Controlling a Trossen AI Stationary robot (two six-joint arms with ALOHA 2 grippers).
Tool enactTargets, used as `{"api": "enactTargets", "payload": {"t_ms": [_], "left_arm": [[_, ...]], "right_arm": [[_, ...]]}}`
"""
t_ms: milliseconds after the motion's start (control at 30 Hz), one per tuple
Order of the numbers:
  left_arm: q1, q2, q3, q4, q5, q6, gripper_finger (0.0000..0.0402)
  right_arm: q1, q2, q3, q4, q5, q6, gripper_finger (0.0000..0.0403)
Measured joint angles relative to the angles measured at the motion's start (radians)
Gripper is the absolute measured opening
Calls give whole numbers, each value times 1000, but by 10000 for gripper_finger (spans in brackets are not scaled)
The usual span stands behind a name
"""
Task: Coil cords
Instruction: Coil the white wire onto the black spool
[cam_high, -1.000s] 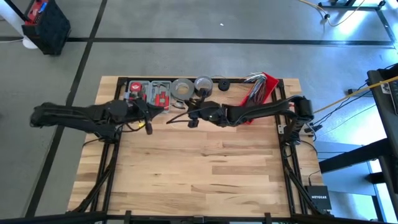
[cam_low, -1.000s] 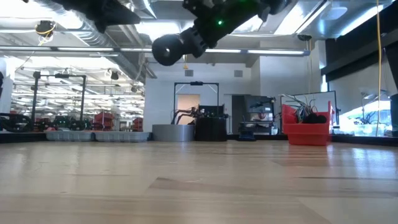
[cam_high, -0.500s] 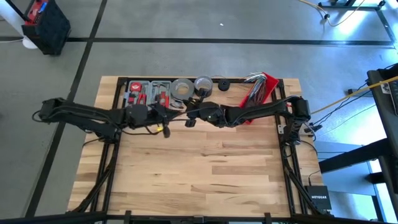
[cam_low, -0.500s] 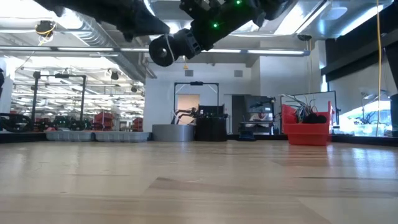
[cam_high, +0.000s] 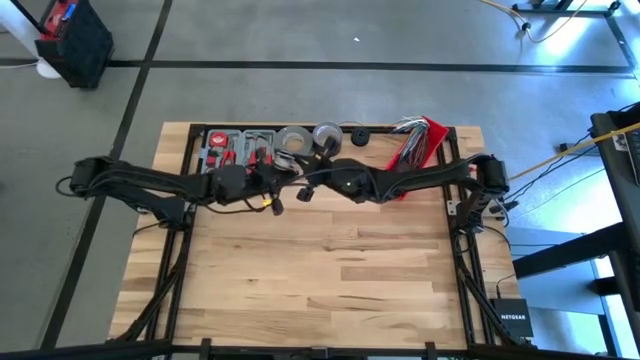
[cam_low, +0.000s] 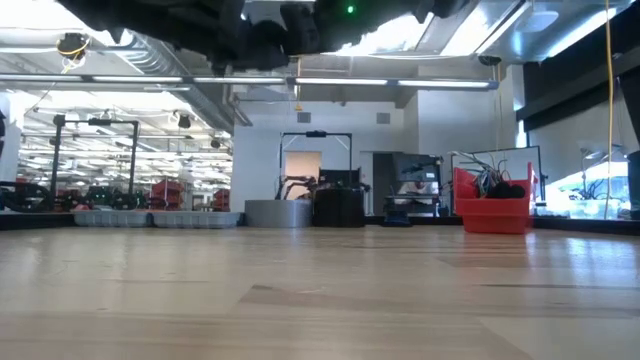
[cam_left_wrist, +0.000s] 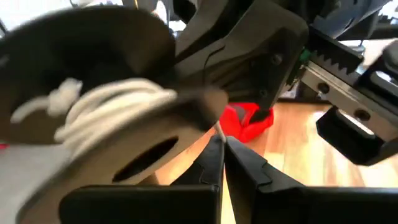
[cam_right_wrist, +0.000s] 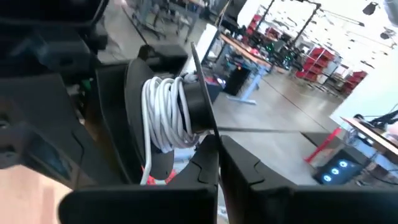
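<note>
The white cord (cam_right_wrist: 165, 112) is sitting in several loops around a round black puck (cam_right_wrist: 199, 102), held up in the air over the far middle of the bench (cam_high: 330, 280), well above the wood. The loops look a bit loose and uneven, so probably mid-wind rather than finished.

The right end effector (cam_right_wrist: 217, 149) has its fingers pinched tight together, on what looks like the thin edge of the puck. The left end effector (cam_left_wrist: 222, 149) is narrow too, fingers nearly touching. A thin white strand seems to run down to its tips, but it's hard to say if it's actually clamped.

What's changed: over the last second the left arm has swung in from its own side and is now right up against the right one, nose to nose. From bench level, the puck that was hanging in plain sight has slipped behind the dark tangle of arms at the top.

Best guess is that the left arm has come in to help, either feeding slack or taking over the puck. With both this tight together, the loops slipping off is the worry.
</note>
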Motion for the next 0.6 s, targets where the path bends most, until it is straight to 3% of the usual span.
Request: {"api": "enactTargets", "payload": {"t_ms": [600], "left_arm": [[1,6,-1,7,6,65,1]], "right_arm": [[0,-116,-1,28,-197,125,5]]}}
